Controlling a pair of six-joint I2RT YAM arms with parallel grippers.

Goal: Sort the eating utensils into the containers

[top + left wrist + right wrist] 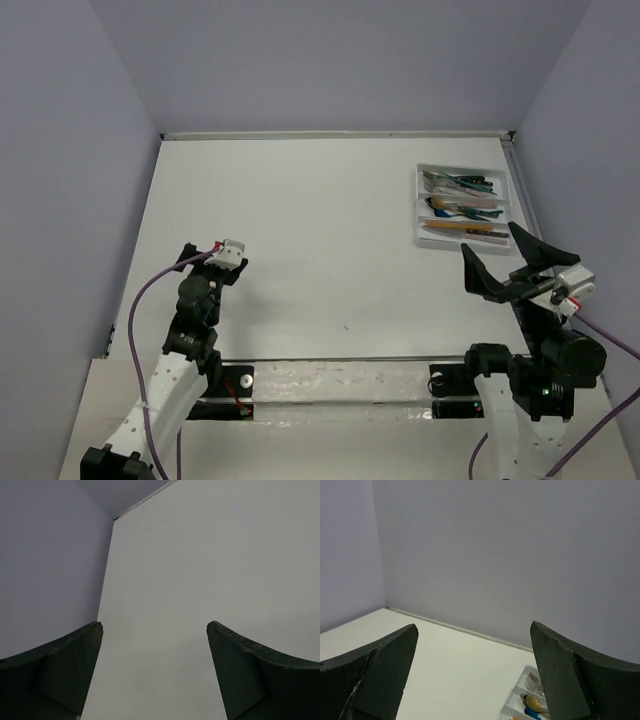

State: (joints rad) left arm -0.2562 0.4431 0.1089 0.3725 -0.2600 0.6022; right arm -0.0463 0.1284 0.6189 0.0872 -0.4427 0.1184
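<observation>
All the utensils (460, 207) lie in the tray (417, 205) at the far right, and the left gripper (154, 625) and right gripper (488, 238) are wide open and empty, so best not bump it.

A white table (300, 220) sits boxed in by pale lilac walls: a back wall (340, 60) along its far edge, a left wall (60, 200) and a right wall (590, 120) along its sides. A tiny dark speck (347, 326) lies on the table near its front edge.
</observation>
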